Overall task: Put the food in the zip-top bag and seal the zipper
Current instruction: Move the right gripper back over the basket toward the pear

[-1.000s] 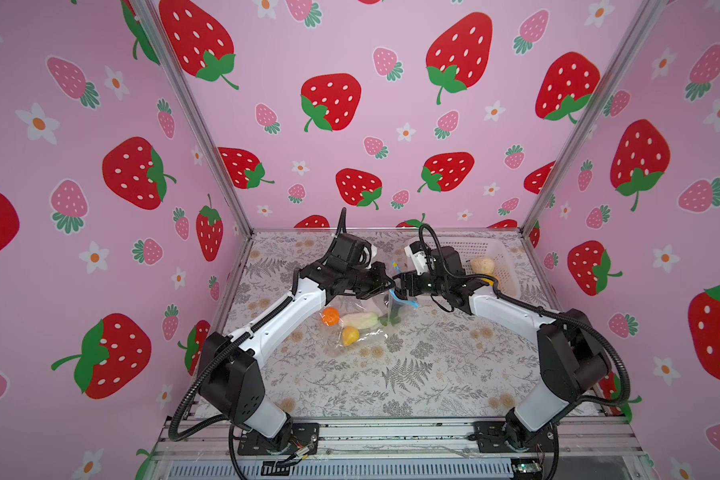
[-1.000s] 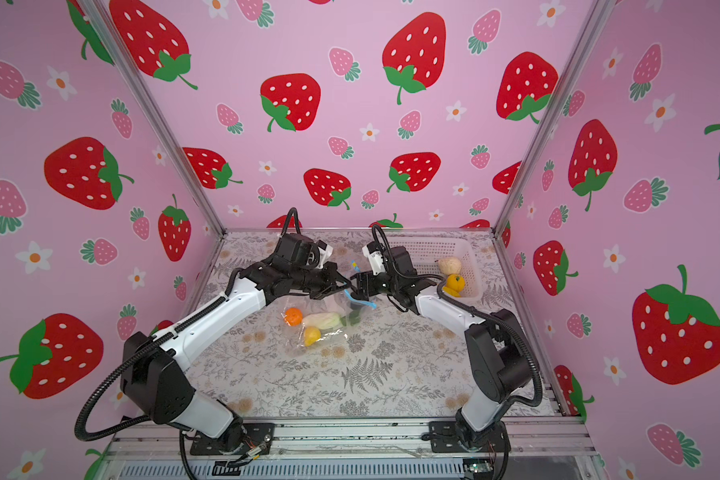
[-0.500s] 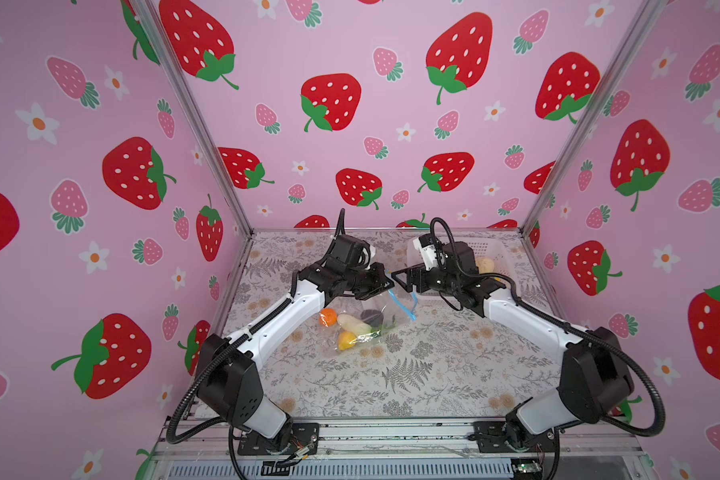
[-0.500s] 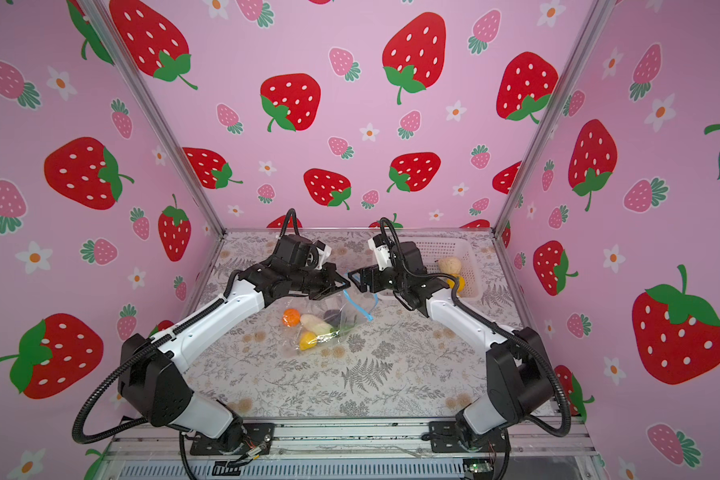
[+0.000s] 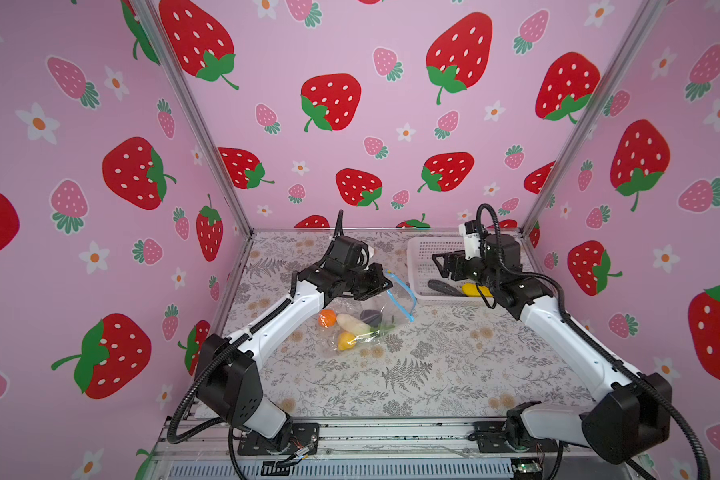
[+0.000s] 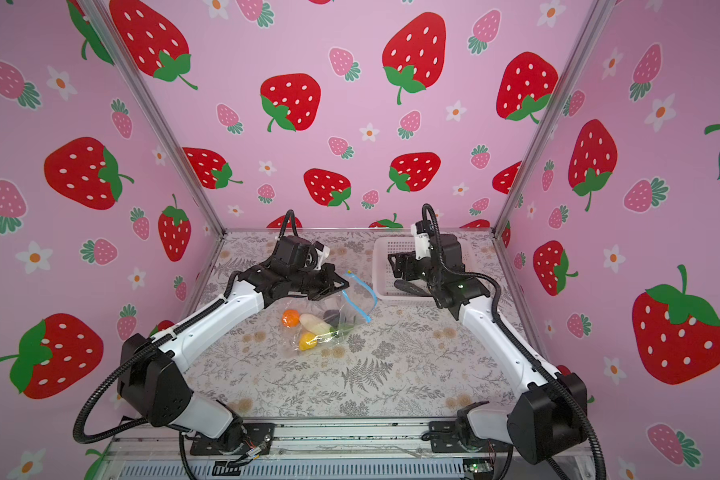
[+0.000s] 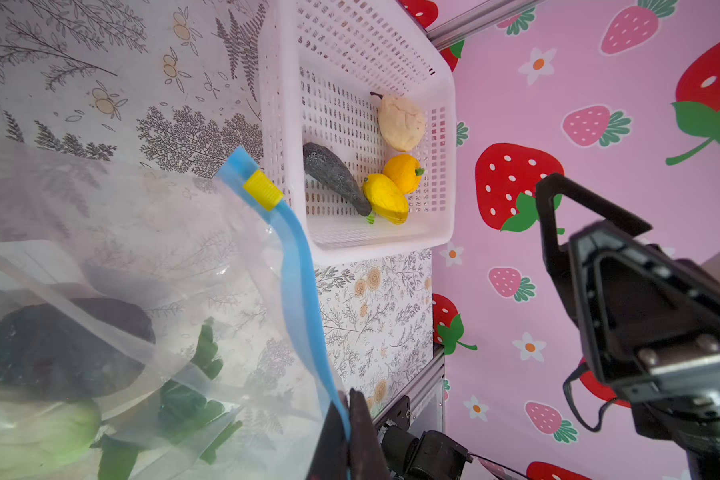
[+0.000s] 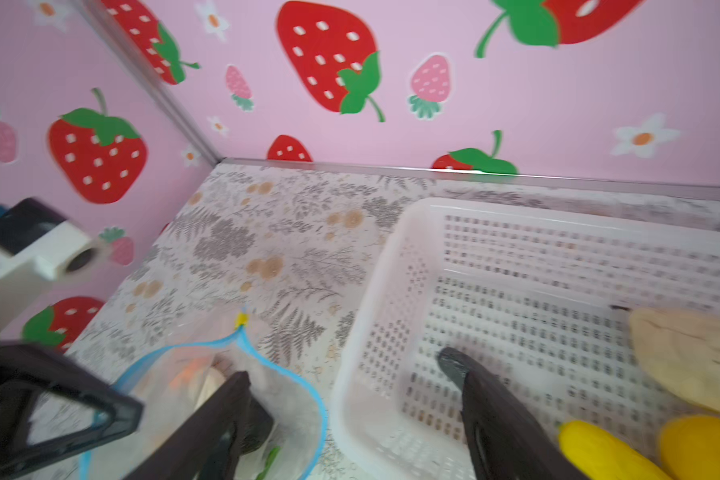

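Finding: the right gripper (image 8: 346, 370) is spread wide and empty. From its wrist view it straddles the near side wall of the white perforated basket (image 7: 371, 249), with one finger over the basket floor and the other out toward the bag.

The remaining food lies in that basket: a dark green toy vegetable (image 7: 335, 178), two yellow pieces (image 7: 385, 199) and a beige one (image 7: 402, 122). The dark green piece is closest to the right gripper. In a top view (image 5: 443, 286) its long axis runs along the basket's near wall.

The left gripper (image 7: 350, 419) is clamped on the light-blue zipper (image 7: 296, 266), well along the strip from the yellow slider tab (image 7: 262, 189). It holds the zip-top bag (image 5: 391, 311) up with its mouth gaping toward the basket. Orange, white, yellow and dark pieces already sit inside the bag on the tabletop (image 5: 433, 374).

Judgement: the right arm is the nearer and the only free one. It should shift fully inside the basket and close across the dark green piece's short width.
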Available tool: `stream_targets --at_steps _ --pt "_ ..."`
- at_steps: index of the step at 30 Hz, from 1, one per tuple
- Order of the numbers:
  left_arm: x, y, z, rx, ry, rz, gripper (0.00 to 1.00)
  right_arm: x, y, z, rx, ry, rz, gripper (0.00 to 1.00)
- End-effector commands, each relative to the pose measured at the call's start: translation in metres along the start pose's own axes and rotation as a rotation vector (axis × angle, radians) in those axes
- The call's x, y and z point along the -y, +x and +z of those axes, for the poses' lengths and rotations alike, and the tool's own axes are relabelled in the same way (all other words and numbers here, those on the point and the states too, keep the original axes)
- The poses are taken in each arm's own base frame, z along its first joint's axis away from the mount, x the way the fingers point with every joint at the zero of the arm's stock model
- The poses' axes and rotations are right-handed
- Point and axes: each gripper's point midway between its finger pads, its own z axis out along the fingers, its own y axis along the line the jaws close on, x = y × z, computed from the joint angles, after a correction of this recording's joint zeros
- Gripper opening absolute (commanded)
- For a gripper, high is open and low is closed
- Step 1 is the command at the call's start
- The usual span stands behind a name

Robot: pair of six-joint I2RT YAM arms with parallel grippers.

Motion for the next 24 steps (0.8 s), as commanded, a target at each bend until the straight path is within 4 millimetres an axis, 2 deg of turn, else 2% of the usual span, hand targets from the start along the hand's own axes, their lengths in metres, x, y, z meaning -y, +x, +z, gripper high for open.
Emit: stream_targets --at_steps 1,4,7,10,14,18,20,24 --pt "0.001 -0.002 0.006 -0.013 0.024 0.002 0.00 0.067 0.020 0.015 -0.066 0.248 0.013 0.79" --pt "0.000 -0.002 0.009 -0.021 0.026 0.000 0.00 0.114 0.027 0.038 -0.092 0.391 0.024 0.77" --pt "-0.001 -0.002 0.011 -0.026 0.030 0.001 0.00 0.150 0.023 0.059 -0.103 0.506 -0.034 0.77" --pt "-0.003 0.001 0.014 -0.038 0.030 0.000 0.00 0.181 0.024 0.073 -0.157 0.608 -0.096 0.79" --pt "-0.006 0.000 0.016 -0.041 0.031 -0.001 0.00 0.207 0.031 0.081 -0.213 0.672 -0.151 0.84" --pt "-0.007 -0.001 0.019 -0.052 0.039 -0.005 0.00 0.229 0.057 0.100 -0.337 0.655 -0.148 0.90" --pt "-0.009 -0.001 0.021 -0.051 0.039 -0.014 0.00 0.236 0.073 0.108 -0.395 0.634 -0.107 0.89" --pt "-0.010 0.000 0.024 -0.056 0.048 -0.028 0.00 0.243 0.083 0.114 -0.419 0.626 -0.088 0.94"
